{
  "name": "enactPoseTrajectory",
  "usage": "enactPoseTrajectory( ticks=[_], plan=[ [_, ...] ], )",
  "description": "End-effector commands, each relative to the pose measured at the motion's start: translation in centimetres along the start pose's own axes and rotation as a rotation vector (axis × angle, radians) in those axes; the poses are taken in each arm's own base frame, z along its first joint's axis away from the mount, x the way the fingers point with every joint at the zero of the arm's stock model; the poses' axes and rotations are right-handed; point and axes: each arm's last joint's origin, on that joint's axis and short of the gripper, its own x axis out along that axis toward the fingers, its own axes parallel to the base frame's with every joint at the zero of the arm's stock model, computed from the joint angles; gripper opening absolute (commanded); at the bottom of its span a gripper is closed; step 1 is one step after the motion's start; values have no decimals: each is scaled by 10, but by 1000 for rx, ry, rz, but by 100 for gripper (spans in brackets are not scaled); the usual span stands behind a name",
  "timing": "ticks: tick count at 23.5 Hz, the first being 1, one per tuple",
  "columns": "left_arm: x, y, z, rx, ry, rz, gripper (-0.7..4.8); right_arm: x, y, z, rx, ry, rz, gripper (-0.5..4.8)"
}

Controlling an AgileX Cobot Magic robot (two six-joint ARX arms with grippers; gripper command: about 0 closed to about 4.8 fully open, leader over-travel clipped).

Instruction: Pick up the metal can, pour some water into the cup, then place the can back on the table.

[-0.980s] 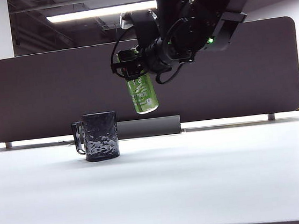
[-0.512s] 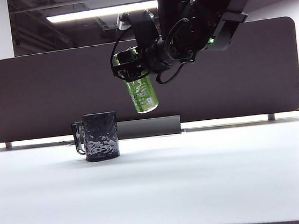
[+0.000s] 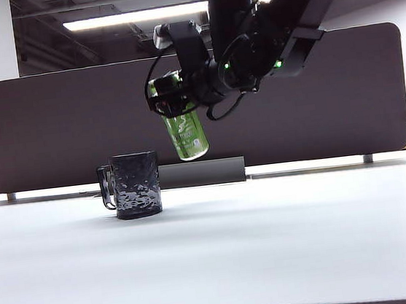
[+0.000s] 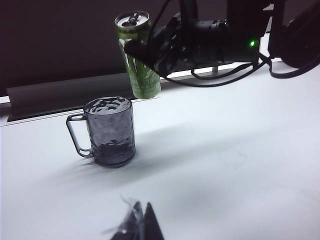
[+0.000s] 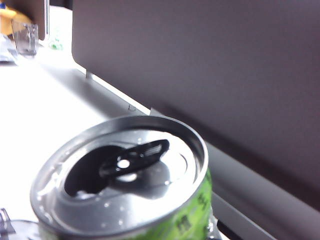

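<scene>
Exterior view: the right tool (image 3: pixel 170 101) is clamped on the upper body of the metal can (image 3: pixel 185 128); the can hangs in the air, tilted, above and just right of the cup (image 3: pixel 135 185); the cup stands on the white worktop (image 3: pixel 286 238) toward its far edge, left of the middle, before a dark divider panel (image 3: pixel 53 125).
Left wrist view: the left tool (image 4: pixel 138 225) shows only as a dark tip near the front edge; whether it is wide or narrow I cannot tell; the can's opened top (image 4: pixel 132 19) is silver; the cup's handle (image 4: pixel 76 136) points away from the can.
Right wrist view: the can's rim (image 5: pixel 120 170) fills the foreground, wet with droplets, tab and mouth open.
Handling: thin metal, stiff but dentable, probably slippery when wet; grip the mid body, not the rim.
Contents: dark glass hides any water in the cup; the can's level is unseen.
</scene>
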Motion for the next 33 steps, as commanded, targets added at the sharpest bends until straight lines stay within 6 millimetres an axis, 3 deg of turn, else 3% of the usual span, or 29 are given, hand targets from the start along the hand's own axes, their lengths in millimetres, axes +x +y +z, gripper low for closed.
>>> enactPoseTrajectory(
  ticks=[1,25,33],
  plan=[
    [0,0,1,-1,-9,1,-5,2,-1,8,-18,-64,-1,247],
    [0,0,1,-1,-9,0,-5,14,0,9,-145,4,83,252],
    [0,0,1,-1,-9,0,-5,15,9,9,-206,13,103,252]
  ],
)
